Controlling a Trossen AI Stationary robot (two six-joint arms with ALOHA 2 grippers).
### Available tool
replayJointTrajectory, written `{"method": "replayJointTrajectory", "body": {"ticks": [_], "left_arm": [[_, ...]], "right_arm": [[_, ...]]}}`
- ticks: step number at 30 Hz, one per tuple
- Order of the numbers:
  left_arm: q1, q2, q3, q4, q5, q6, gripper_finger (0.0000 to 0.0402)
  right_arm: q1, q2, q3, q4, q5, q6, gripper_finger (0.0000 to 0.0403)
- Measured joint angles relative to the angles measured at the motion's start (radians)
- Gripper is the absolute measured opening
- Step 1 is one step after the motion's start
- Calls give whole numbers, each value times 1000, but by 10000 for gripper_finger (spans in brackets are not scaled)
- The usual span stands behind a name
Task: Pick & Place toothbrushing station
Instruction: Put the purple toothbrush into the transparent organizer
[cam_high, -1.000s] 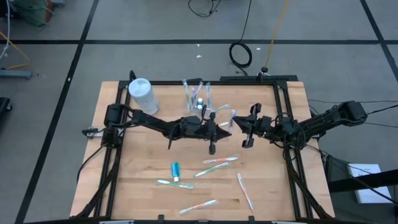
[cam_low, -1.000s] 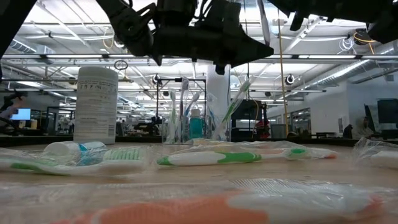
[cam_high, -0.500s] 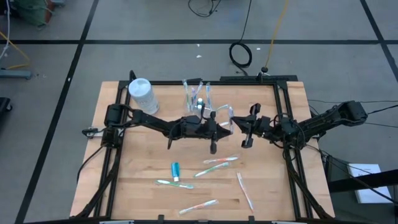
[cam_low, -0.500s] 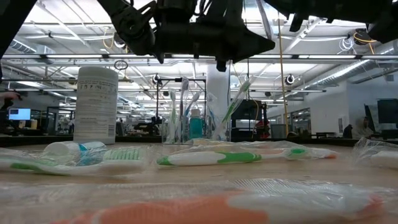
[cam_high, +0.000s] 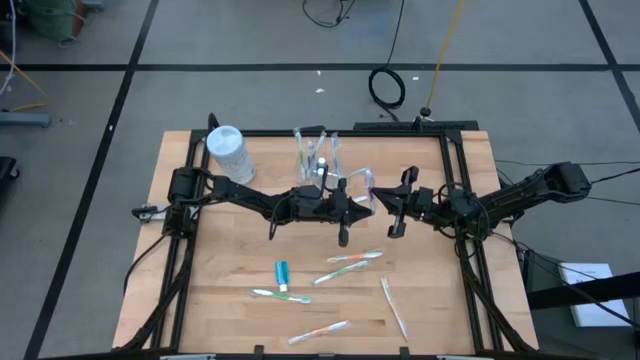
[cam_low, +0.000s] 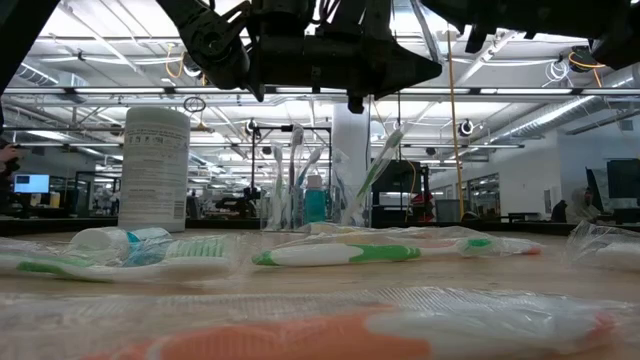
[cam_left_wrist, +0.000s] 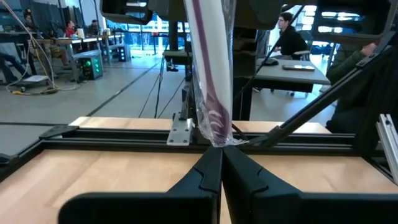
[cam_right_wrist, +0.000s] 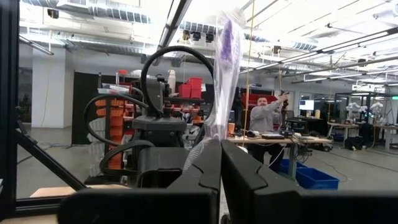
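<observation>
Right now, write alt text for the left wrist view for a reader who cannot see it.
The left gripper, shut, pinches the end of a wrapped toothbrush with a purple stripe, which stands up from its fingers. Below lies the wooden table with its black frame; beyond, a person sits at a desk.

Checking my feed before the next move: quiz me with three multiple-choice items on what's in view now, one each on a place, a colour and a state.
1. Where does the white-blue container stand?
A. at the table's far left corner
B. at the table's middle
C. at the near right corner

2. What colour is the stripe on the wrapped toothbrush held in the air?
A. orange
B. purple
C. green

3. The wrapped toothbrush is:
A. lying flat on the table
B. standing in the cup
C. pinched by both grippers

Answers:
1 A: the high view shows the white-blue container at the far left of the table.
2 B: the wrapped toothbrush shows purple.
3 C: the left gripper and the right gripper are each shut on it.
</observation>
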Motion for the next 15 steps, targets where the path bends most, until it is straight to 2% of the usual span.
{"method": "replayJointTrajectory", "body": {"ticks": [6, 11, 15], "left_arm": [[0, -11, 0, -14, -2, 26, 34], [3, -12, 1, -22, -4, 38, 96], [4, -12, 1, -48, -5, -10, 150]], "right_arm": [[0, 0, -1, 2, 0, -1, 0], [0, 1, -2, -11, 0, -2, 0], [0, -4, -2, -13, 0, -11, 0]]}}
